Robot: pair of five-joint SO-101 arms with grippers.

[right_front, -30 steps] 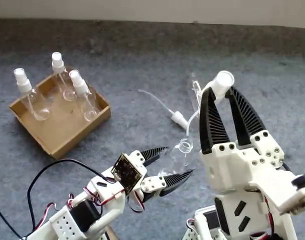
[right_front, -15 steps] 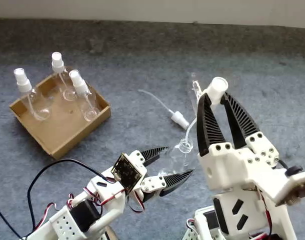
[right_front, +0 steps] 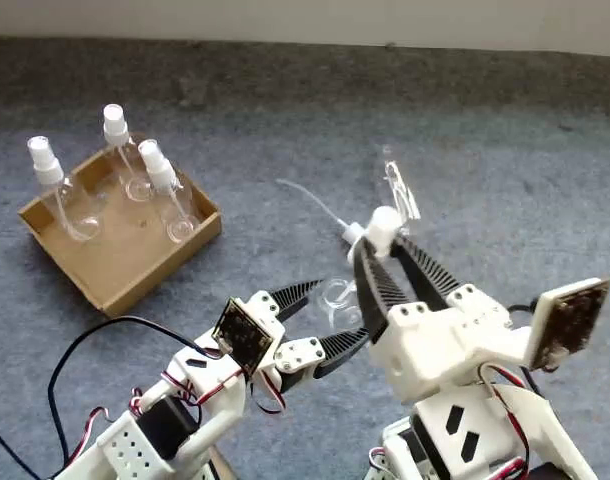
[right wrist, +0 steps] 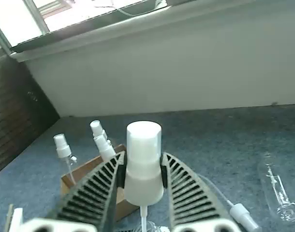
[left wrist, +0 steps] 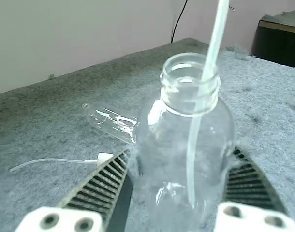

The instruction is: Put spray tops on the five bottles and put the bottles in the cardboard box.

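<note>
Grey felt cloth [right_front: 505, 150] covers the table. Near its middle the left gripper [right_front: 339, 311] pinches a clear plastic bottle [left wrist: 186, 145] by the body. Its ribbed black fingers [left wrist: 101, 186] press on either side and hide the bottle's base. The bottle stands roughly upright with its neck open.

Above it the right gripper [right wrist: 143, 155] clamps a white spray top [right wrist: 143, 145] between its fingers. The top's thin dip tube [left wrist: 205, 96] runs down through the bottle's mouth. The cap itself sits well above the neck, not seated. How far down the tube reaches is hard to judge through the plastic.

Just beyond the pair, a second white spray top [right wrist: 242, 211] lies on the cloth with its tube stretched out. In the high view the right gripper covers part of it. Near that another clear bottle [right_front: 397, 185] lies on its side.

Well off to the left arm's side sits the shallow cardboard box [right_front: 170, 255]. It holds three clear bottles with spray tops [right_front: 125, 155], all standing.
</note>
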